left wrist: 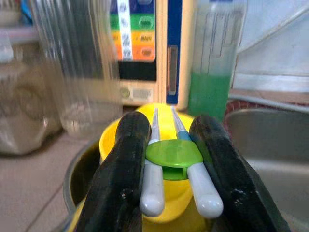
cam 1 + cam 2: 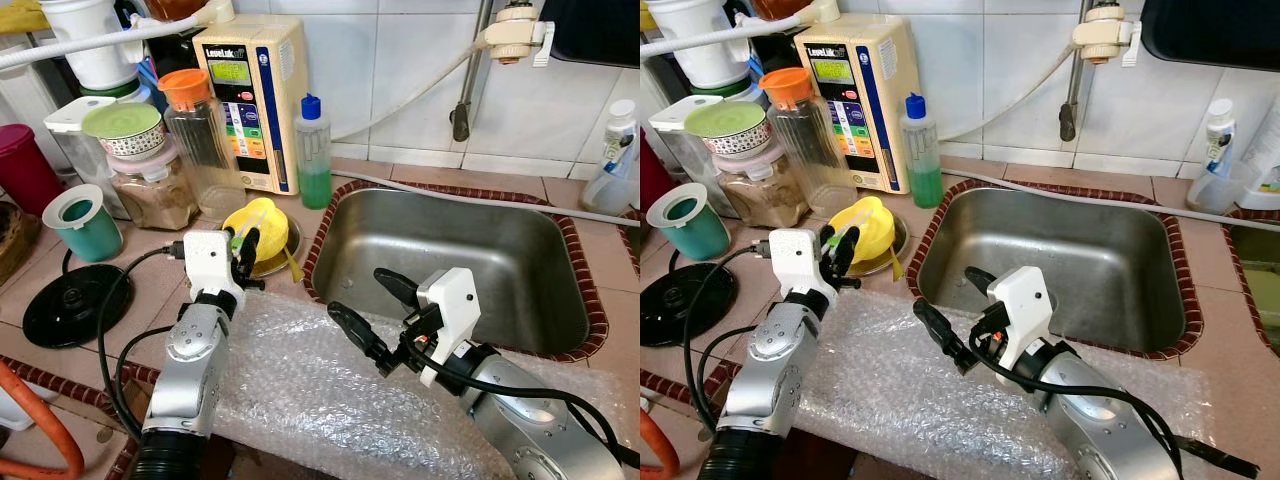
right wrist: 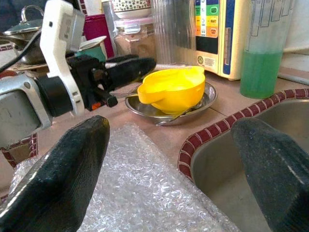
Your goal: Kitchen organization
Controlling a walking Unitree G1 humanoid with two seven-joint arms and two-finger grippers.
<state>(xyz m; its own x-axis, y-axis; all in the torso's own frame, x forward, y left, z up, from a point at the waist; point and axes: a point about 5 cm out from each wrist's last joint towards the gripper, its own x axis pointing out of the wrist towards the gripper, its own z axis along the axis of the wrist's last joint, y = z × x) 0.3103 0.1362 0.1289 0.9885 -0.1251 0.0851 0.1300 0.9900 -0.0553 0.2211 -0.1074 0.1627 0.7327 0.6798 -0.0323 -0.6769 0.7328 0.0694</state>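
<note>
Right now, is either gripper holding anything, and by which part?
The left gripper is shut on the training chopsticks, pinched from both sides near their upper ends, beside the green connector disc. The right gripper is open and holds nothing.

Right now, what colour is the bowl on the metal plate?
Yellow. The bowl shows best in the right wrist view, sitting on the metal plate.

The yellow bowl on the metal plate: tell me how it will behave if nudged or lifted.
The yellow bowl looks like thin plastic, so probably light and stiff. It sits in a shallow metal plate, so a push may slide it or shift bowl and plate together. Its smooth, glossy wall could slip between the left gripper fingers, which already hold training chopsticks.
</note>
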